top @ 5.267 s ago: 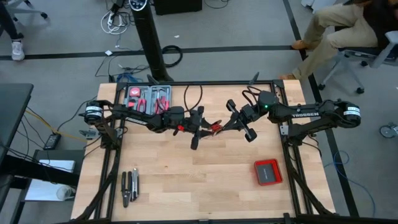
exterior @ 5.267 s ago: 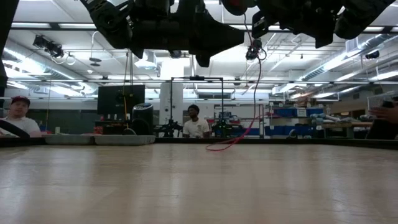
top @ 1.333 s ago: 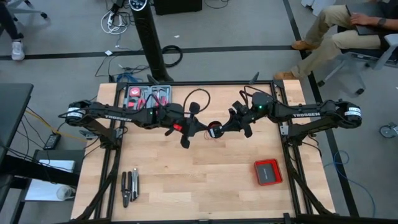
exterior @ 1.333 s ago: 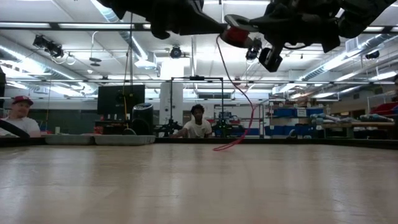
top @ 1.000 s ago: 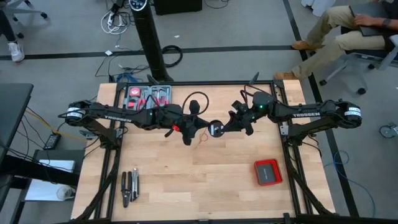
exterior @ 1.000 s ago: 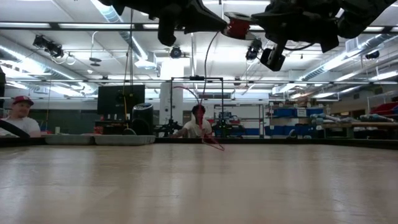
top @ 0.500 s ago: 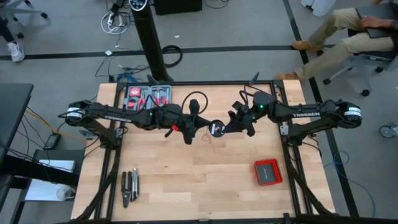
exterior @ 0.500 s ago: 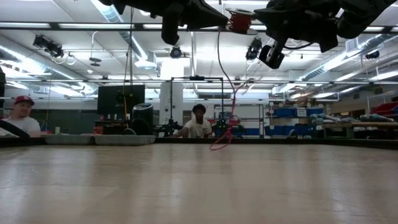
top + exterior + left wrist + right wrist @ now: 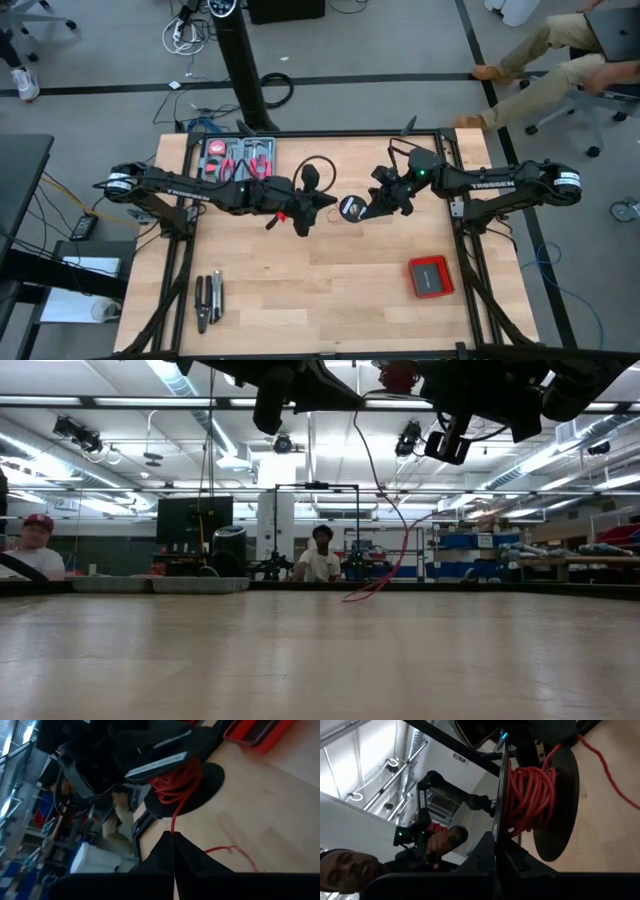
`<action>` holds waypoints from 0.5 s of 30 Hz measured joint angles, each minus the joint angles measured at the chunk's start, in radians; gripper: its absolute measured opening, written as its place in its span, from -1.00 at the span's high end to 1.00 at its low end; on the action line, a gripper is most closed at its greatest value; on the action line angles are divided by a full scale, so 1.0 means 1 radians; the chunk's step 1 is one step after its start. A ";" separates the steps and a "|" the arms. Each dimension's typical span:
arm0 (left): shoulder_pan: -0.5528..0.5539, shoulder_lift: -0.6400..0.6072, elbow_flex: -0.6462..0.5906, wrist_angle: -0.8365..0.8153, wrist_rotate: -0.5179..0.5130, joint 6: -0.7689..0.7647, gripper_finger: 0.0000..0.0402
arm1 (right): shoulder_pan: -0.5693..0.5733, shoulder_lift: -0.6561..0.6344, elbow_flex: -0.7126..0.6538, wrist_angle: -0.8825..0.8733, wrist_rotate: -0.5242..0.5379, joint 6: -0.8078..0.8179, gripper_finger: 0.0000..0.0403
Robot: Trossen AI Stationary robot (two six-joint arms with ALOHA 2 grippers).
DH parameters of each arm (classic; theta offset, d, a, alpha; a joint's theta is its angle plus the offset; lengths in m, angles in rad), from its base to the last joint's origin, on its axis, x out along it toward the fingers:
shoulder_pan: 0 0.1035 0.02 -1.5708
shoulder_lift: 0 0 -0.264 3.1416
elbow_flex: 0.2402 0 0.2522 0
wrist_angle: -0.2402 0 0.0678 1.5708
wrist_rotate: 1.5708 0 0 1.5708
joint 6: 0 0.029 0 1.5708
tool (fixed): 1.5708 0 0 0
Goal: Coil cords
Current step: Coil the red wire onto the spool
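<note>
We hold the black spool (image 9: 350, 207) up over the table's middle in our right gripper (image 9: 366, 209), clenched on its flange so the hub stays free. Our left gripper (image 9: 313, 205), pinched shut on the red wire (image 9: 532, 795), feeds it taut; 1 loose tail trails down to the table (image 9: 330, 290).

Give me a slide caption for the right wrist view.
Red wire wound around a black spool held above the wooden table.

Robotics lab, workbench (image 9: 300, 300), shelving (image 9: 480, 555) (blue bins), ceiling lights (image 9: 130, 402)
</note>
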 joint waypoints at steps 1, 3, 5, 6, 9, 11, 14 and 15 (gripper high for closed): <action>-0.011 0.000 0.000 -0.007 -0.029 0.007 1.00 | 0.000 0.000 0.000 0.004 0.000 0.010 1.00; -0.029 0.000 0.000 -0.017 -0.081 0.024 1.00 | 0.000 0.000 0.000 0.009 0.008 0.014 1.00; -0.039 0.000 0.000 -0.020 -0.106 0.026 1.00 | 0.000 0.000 0.000 0.009 0.013 0.014 1.00; -0.043 0.000 0.000 -0.021 -0.113 0.026 1.00 | 0.002 0.000 0.000 0.012 0.019 0.014 1.00; -0.044 0.000 0.000 -0.012 -0.116 0.029 1.00 | 0.018 0.000 0.000 0.031 0.040 0.018 1.00; -0.044 0.000 0.000 0.008 -0.112 0.036 1.00 | 0.029 0.000 0.000 0.036 0.055 0.022 1.00; -0.043 0.000 -0.002 0.038 -0.100 0.051 1.00 | 0.041 -0.001 0.000 0.039 0.064 0.027 1.00; -0.042 0.000 -0.002 0.050 -0.100 0.052 0.99 | 0.044 -0.001 0.000 0.041 0.067 0.029 1.00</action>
